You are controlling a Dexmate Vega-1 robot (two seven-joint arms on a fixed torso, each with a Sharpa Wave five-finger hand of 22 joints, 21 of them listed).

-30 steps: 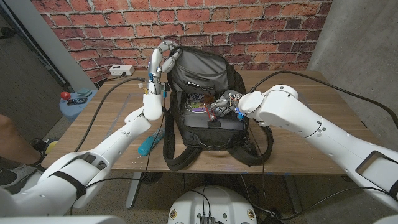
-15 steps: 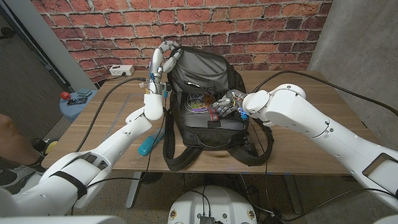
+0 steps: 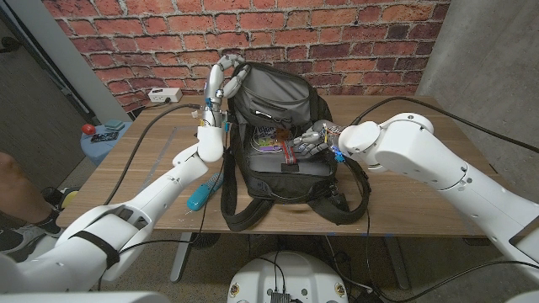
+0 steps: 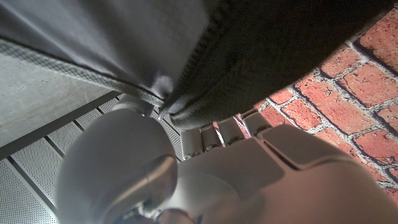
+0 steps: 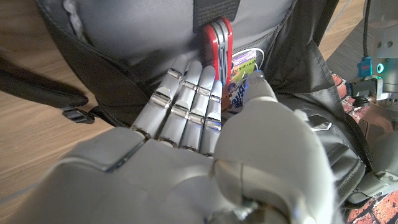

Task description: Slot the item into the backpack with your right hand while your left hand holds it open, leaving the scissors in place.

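The black backpack (image 3: 278, 172) lies open on the wooden table (image 3: 404, 189). My left hand (image 3: 221, 77) grips its top rim (image 4: 186, 99) and holds the flap up. Inside the opening lies a colourful packet (image 3: 269, 137) (image 5: 241, 73). My right hand (image 3: 308, 140) (image 5: 205, 130) reaches into the opening with its fingers straight and close together, the packet just past the thumb tip. A red-handled piece (image 5: 217, 38) is tucked under a black strap inside the bag. I cannot tell whether that is the scissors.
A teal elongated object (image 3: 198, 198) lies on the table beside the backpack's left side, near the front edge. Cables run over the table's far left to a white power strip (image 3: 165, 95). Loose backpack straps (image 3: 354, 202) hang toward the front edge.
My right arm has drawn back to the right and the hand has slid a little out of the opening. The packet stays in the bag. The left hand keeps its hold.
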